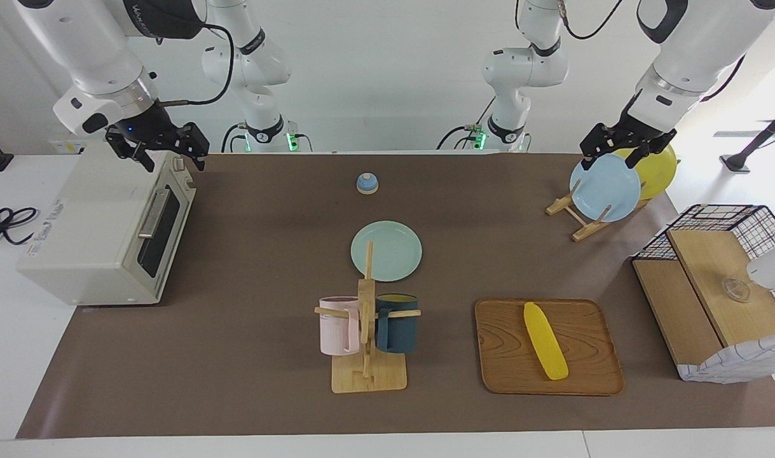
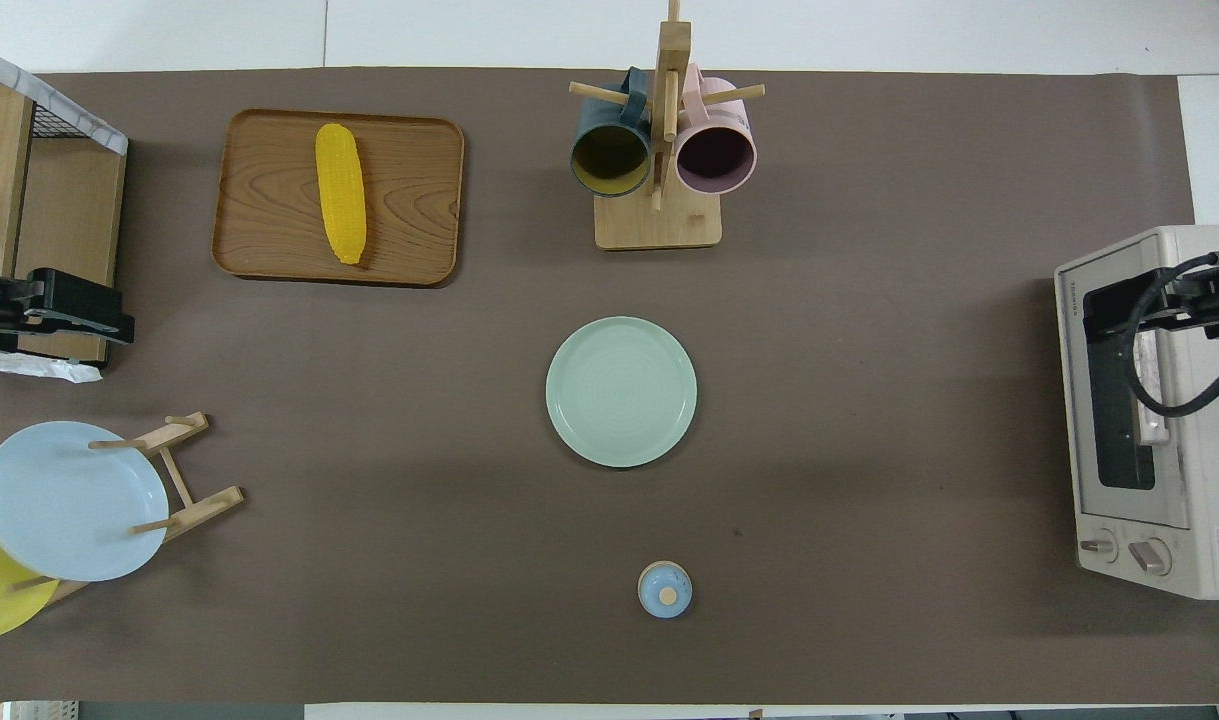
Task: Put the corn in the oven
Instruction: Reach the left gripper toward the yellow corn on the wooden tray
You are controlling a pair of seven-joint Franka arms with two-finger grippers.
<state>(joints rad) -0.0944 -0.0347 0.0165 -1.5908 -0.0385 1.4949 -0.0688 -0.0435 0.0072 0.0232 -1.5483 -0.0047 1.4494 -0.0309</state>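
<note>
The yellow corn (image 1: 545, 340) lies on a wooden tray (image 1: 584, 375) toward the left arm's end of the table, farther from the robots than the green plate; it also shows in the overhead view (image 2: 340, 192). The cream-white oven (image 1: 95, 235) stands at the right arm's end, its glass door (image 1: 161, 226) closed; it also shows in the overhead view (image 2: 1159, 420). My right gripper (image 1: 171, 160) hangs open and empty over the oven's top edge. My left gripper (image 1: 611, 160) hangs open and empty near the plate rack, well apart from the corn.
A mug rack (image 1: 367, 372) with a pink and a dark blue mug stands mid-table beside the tray. A green plate (image 1: 386, 250) and a small blue knobbed object (image 1: 367, 183) lie nearer the robots. A rack holds a blue plate (image 1: 604, 188) and a yellow plate (image 1: 657, 172). A wire basket (image 1: 718, 219) stands at the left arm's end.
</note>
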